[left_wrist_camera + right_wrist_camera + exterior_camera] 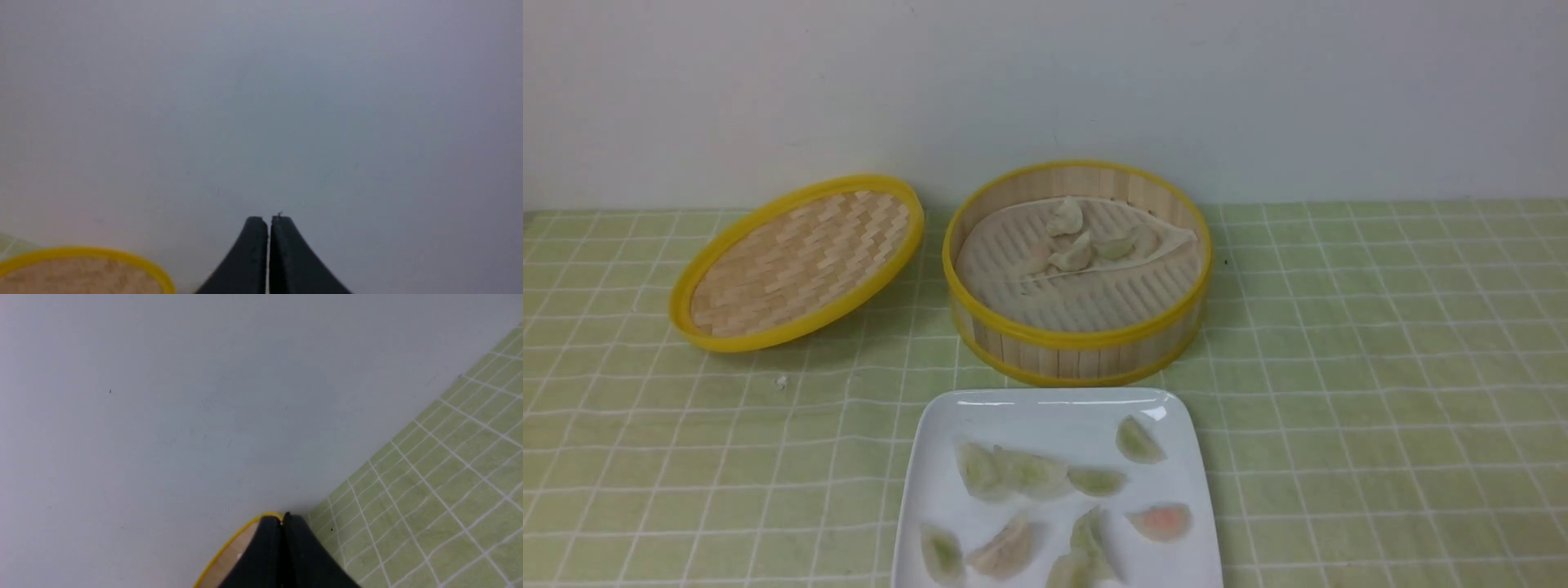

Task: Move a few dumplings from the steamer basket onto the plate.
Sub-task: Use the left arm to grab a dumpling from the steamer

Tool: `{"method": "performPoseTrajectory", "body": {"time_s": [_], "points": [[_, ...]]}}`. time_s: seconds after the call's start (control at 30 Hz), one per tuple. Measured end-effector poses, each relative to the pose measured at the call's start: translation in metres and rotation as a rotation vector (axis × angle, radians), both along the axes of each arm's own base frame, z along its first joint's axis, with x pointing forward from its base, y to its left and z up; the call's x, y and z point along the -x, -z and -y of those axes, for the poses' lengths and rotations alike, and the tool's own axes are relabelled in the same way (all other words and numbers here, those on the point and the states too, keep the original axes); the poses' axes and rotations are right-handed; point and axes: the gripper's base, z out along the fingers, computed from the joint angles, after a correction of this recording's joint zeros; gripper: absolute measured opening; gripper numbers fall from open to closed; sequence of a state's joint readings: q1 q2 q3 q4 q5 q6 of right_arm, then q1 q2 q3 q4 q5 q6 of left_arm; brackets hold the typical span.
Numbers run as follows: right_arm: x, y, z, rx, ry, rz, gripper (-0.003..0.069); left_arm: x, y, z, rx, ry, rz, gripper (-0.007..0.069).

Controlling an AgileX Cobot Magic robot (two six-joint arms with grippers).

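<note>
The round bamboo steamer basket (1078,347) stands at the table's middle back, with several whitish dumplings (1072,238) on its pale liner. The white square plate (931,457) lies in front of it at the near edge, with several dumplings (1017,474) on it, one pinkish (1161,521). Neither arm shows in the front view. My left gripper (269,220) is shut and empty, facing the wall. My right gripper (282,518) is shut and empty, with the basket's yellow rim (229,546) just behind its tips.
The shallow woven lid (796,261) with a yellow rim leans tilted left of the basket; it also shows in the left wrist view (81,269). A green checked cloth (1380,367) covers the table. A white wall (1045,90) closes the back. A small crumb (781,380) lies near the lid.
</note>
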State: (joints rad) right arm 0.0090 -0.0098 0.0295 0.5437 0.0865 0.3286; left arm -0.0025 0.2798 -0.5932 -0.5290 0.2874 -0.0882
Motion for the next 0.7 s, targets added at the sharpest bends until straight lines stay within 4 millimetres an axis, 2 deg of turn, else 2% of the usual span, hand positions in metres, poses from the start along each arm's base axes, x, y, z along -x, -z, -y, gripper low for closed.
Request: {"method": "performPoseTrajectory", "body": {"time_s": [0.07,0.1,0.13,0.17,0.23,0.27,0.33,0.4,0.47,0.57,0.6,0.63,0.7], "points": [[0.000,0.000,0.000,-0.007,0.001,0.002,-0.0015,-0.008,-0.016,0.004,-0.052,0.039,-0.066,-0.0006],[0.000,0.000,0.000,-0.022,-0.001,0.000,-0.0015,-0.026,-0.029,0.011,-0.156,0.120,-0.214,-0.0006],[0.000,0.000,0.000,-0.026,-0.002,-0.001,-0.0015,-0.024,-0.031,0.012,-0.161,0.129,-0.217,-0.0006],[0.001,-0.001,-0.003,-0.024,-0.034,-0.029,-0.0015,-0.048,-0.040,0.018,-0.275,0.224,-0.366,-0.0006],[0.003,-0.009,-0.007,0.009,-0.079,-0.051,-0.0015,-0.066,-0.043,0.022,-0.345,0.297,-0.463,-0.0006],[0.006,-0.021,-0.010,0.049,-0.118,-0.051,-0.0015,-0.084,-0.043,0.025,-0.392,0.360,-0.536,-0.0006],[0.014,-0.042,-0.016,0.146,-0.183,-0.062,-0.0015,-0.118,-0.034,0.027,-0.441,0.430,-0.630,-0.0006],[0.019,-0.059,-0.019,0.212,-0.229,-0.087,-0.0015,-0.142,-0.026,0.028,-0.458,0.474,-0.686,-0.0006],[0.020,-0.078,-0.024,0.275,-0.288,-0.160,-0.0015,-0.174,-0.009,0.030,-0.463,0.529,-0.767,-0.0006],[0.012,-0.098,-0.029,0.406,-0.402,-0.361,-0.0015,-0.218,0.014,0.039,-0.502,0.605,-0.850,-0.0006],[0.008,-0.104,-0.030,0.448,-0.437,-0.417,-0.0015,-0.229,0.018,0.044,-0.525,0.626,-0.861,-0.0006],[0.007,-0.105,-0.030,0.447,-0.437,-0.418,-0.0015,-0.231,0.021,0.045,-0.526,0.633,-0.868,-0.0006],[-0.002,-0.117,-0.032,0.542,-0.516,-0.529,-0.0015,-0.258,0.025,0.062,-0.580,0.686,-0.879,-0.0006]]}}
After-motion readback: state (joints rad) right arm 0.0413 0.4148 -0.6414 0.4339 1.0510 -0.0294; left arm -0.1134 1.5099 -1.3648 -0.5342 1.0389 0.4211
